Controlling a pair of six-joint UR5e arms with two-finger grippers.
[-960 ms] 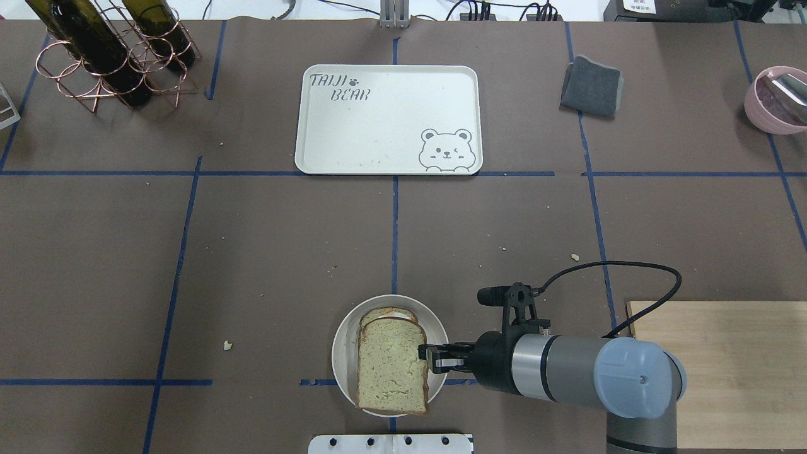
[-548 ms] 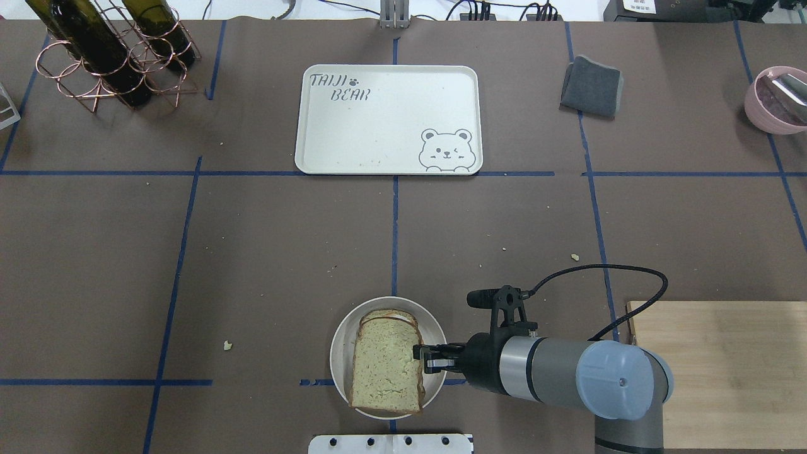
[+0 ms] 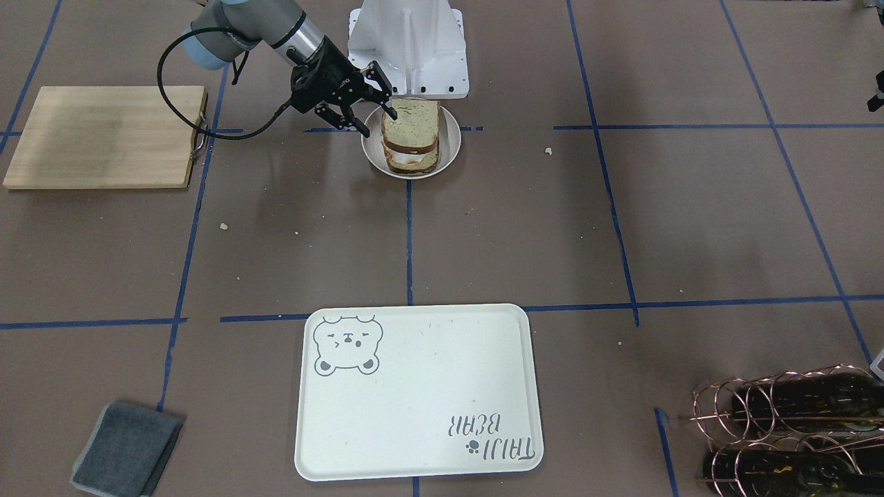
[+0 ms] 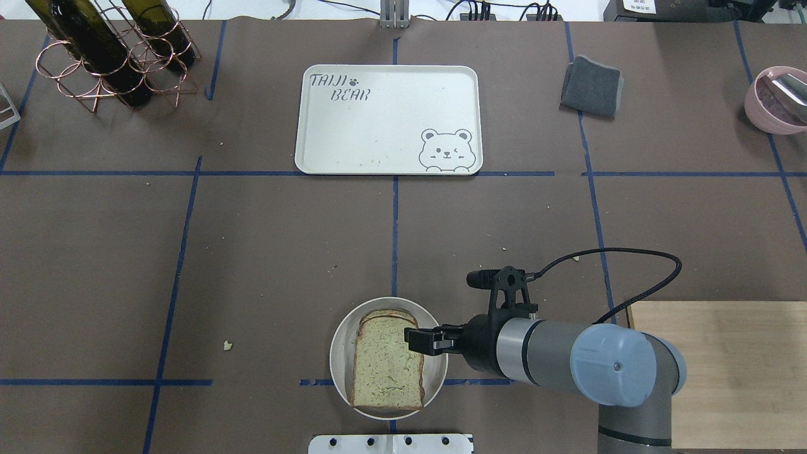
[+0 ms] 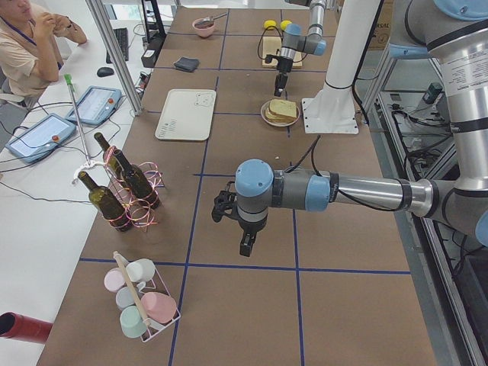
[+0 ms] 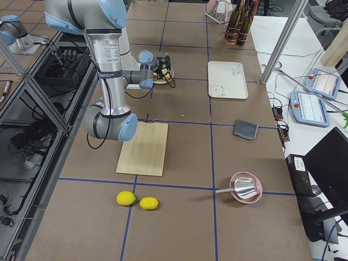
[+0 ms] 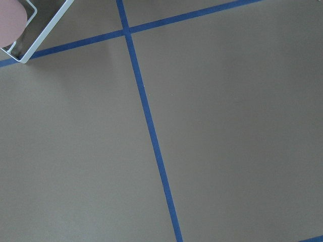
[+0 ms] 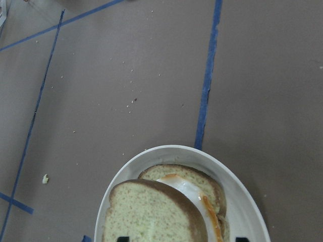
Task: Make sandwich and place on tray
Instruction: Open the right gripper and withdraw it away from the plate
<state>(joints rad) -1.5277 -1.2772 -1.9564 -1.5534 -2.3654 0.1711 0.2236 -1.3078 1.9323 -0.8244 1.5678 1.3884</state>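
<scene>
The sandwich (image 4: 386,366) lies in the off-white round bowl (image 4: 340,353) at the table's near edge: two speckled bread slices with a fried egg between them (image 8: 189,194). My right gripper (image 4: 421,339) is open and level with the sandwich's right side, one finger over the top slice's edge; in the front view it (image 3: 373,119) is beside the sandwich (image 3: 410,134). The cream bear tray (image 4: 378,126) lies bare at the far middle. My left gripper (image 5: 245,242) hangs over bare table far to the left; I cannot tell whether it is open or shut.
A wooden cutting board (image 4: 719,372) lies right of the right arm. A grey cloth (image 4: 592,85) and a pink bowl (image 4: 772,98) are at the far right. A copper rack with wine bottles (image 4: 107,50) stands far left. Two lemons (image 6: 136,200) lie beyond the board.
The right gripper has moved a little left and away from the robot along the sandwich's side. The top bread slice has shifted slightly left and sits squarer on the stack.
</scene>
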